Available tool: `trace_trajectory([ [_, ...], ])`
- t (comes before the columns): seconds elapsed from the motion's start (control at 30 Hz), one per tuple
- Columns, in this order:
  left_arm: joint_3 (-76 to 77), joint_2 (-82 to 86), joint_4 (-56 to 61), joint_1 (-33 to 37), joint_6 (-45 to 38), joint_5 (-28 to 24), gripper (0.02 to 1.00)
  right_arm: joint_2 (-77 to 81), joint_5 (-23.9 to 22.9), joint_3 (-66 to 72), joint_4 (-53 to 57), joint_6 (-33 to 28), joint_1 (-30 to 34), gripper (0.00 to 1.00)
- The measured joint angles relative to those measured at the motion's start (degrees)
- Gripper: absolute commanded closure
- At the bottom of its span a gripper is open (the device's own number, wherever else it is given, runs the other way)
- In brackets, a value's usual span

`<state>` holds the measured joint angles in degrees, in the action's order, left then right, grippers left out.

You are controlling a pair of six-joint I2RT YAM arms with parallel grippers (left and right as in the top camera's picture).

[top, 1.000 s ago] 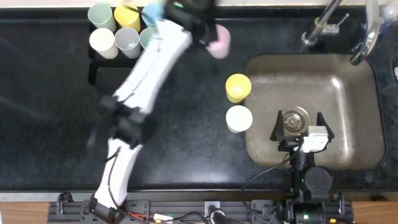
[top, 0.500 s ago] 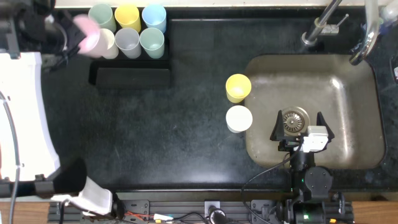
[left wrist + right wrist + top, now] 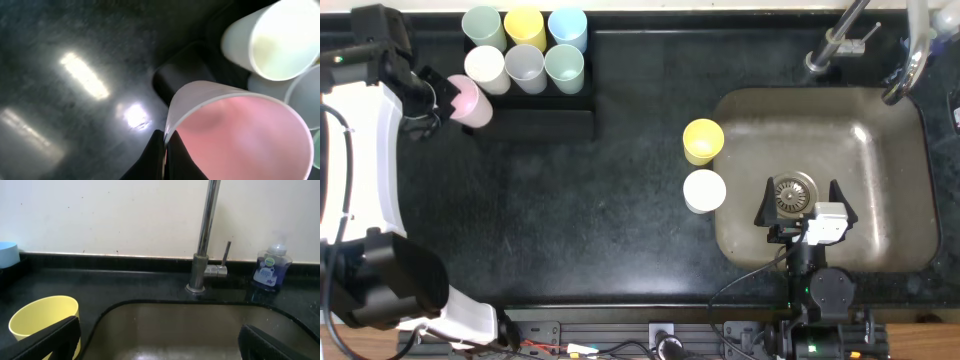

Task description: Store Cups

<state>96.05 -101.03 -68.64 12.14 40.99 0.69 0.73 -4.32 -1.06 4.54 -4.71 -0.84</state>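
My left gripper (image 3: 438,95) is shut on the rim of a pink cup (image 3: 470,100), held tilted just off the left end of the black cup rack (image 3: 532,126). In the left wrist view the pink cup (image 3: 240,135) is pinched at its rim between my fingers (image 3: 172,152), close to the rack's white cup (image 3: 270,40). The rack holds several cups, among them a white one (image 3: 485,68) and a grey one (image 3: 525,68). A yellow cup (image 3: 703,140) and a white cup (image 3: 704,190) stand on the counter beside the sink. My right gripper (image 3: 800,203) rests open over the sink.
The steel sink (image 3: 880,140) takes up the right side, with a tap (image 3: 204,240) and a soap bottle (image 3: 272,265) behind it. The yellow cup (image 3: 42,317) stands at the sink's edge. The dark counter (image 3: 580,220) stretches between the rack and the sink.
The left arm swung the pink cup from the right of the rack to its left end. In the last half second it came slightly down and toward the rack. The right arm stayed still.
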Motion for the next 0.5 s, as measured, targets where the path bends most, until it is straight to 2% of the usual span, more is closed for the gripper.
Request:
trace_trajectory([
  [0.5, 0.0, -5.4, 2.5, -0.9, 0.7, -0.5, 0.98, 0.0, 0.0, 0.0, 0.0, 0.0, 0.0, 0.003],
])
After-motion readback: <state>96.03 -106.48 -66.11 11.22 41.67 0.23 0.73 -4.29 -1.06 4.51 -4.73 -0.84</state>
